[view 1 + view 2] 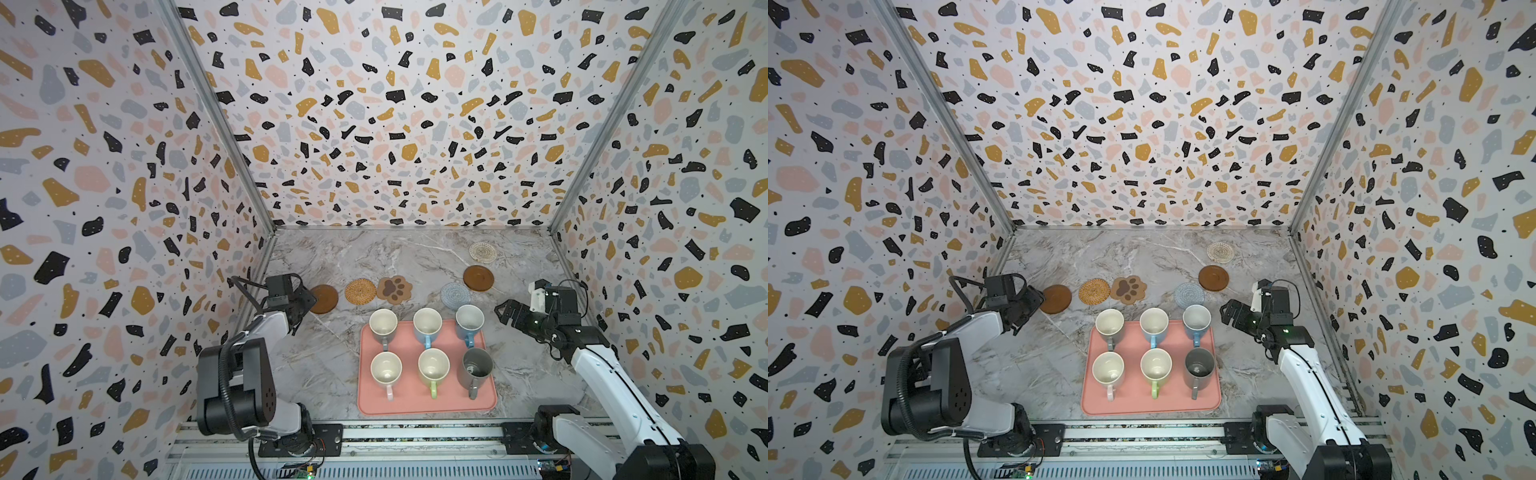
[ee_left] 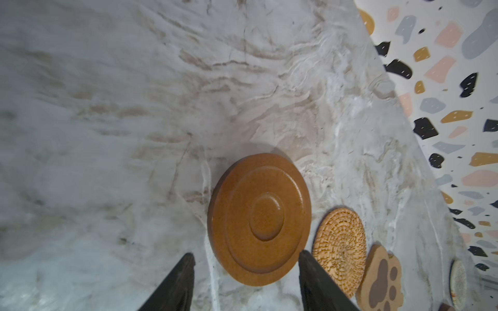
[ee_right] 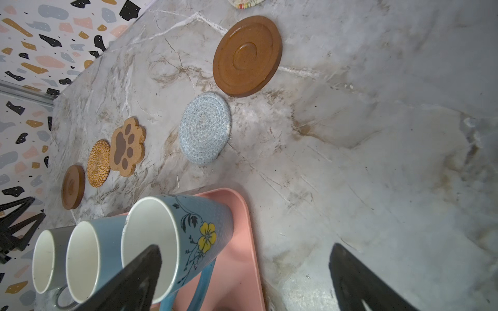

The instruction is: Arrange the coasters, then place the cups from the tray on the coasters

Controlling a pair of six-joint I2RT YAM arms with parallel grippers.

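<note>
Six coasters lie on the marble behind the tray (image 1: 419, 405): a brown disc (image 1: 323, 298), a rattan round (image 1: 360, 291), a paw shape (image 1: 394, 288), a grey-blue round (image 1: 455, 295), a second brown disc (image 1: 478, 278) and a cream woven round (image 1: 483, 252). All the cups stand on the tray, among them a grey-beige one (image 1: 383, 325), a pink-handled one (image 1: 386, 369) and a dark grey one (image 1: 477, 365). My left gripper (image 2: 246, 254) hovers open at the near edge of the first brown disc (image 2: 260, 218), holding nothing. My right gripper (image 3: 245, 247) is open beside a flowered blue cup (image 3: 177, 242).
The side walls stand close to both arms. The left arm's elbow (image 1: 237, 386) rises at the front left, and the rail (image 1: 415, 436) runs along the front edge. Bare marble (image 1: 316, 365) lies left of the tray.
</note>
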